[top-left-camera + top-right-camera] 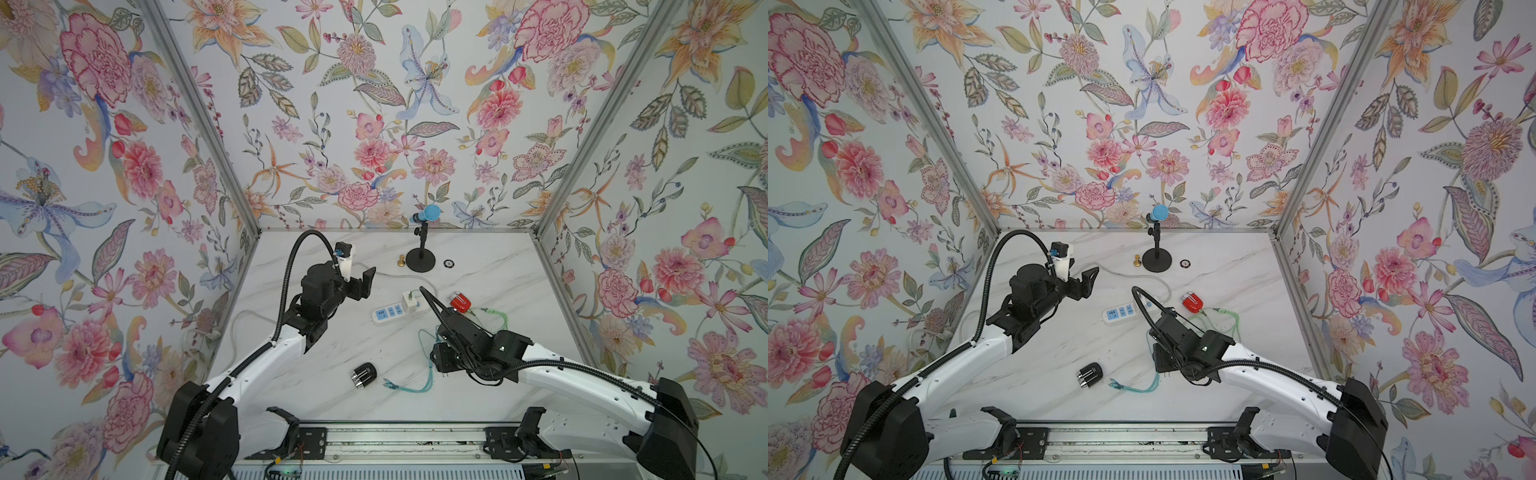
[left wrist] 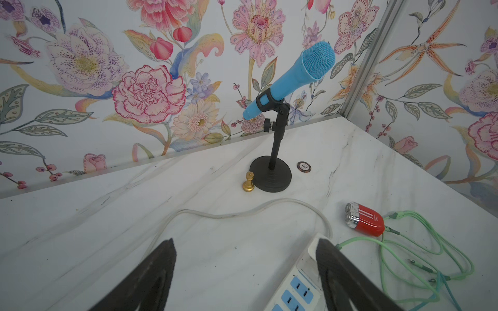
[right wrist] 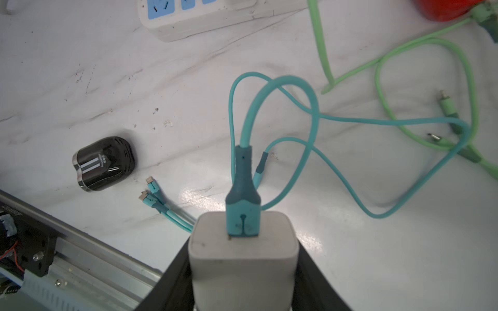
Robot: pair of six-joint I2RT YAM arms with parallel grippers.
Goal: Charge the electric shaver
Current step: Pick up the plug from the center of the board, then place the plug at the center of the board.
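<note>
On the near middle of the marble table [image 1: 478, 266] lies the black shaver [image 1: 365, 375], on its side, with nothing connected to it. In my right wrist view it [image 3: 103, 163] rests just beside the three small plugs [image 3: 151, 191] of the teal cable [image 3: 312, 107], close but apart from them.

My right gripper [image 3: 244, 280] is clenched on a white charger [image 3: 242, 242], one finger on each side of the block. The teal cable's big plug sits in the charger's face, and the cable loops out over the table to the right before running back to those loose plugs.

My left gripper [image 1: 363, 282] hangs above the far left part of the table, jaws spread wide with nothing between them. In its wrist view the fingers [image 2: 159, 269] frame bare marble and one end of the power strip [image 2: 296, 290].

The power strip [image 1: 388, 313] lies in the middle of the table, between the two arms. To its right lies a red shaver [image 1: 460, 302] with a green cable [image 2: 404, 242] meeting its rear end. At the far edge a blue microphone [image 2: 304, 72] stands on a black stand, a gold chess pawn [image 2: 248, 182] just left of the base and a poker chip [image 2: 302, 166] to the right.
</note>
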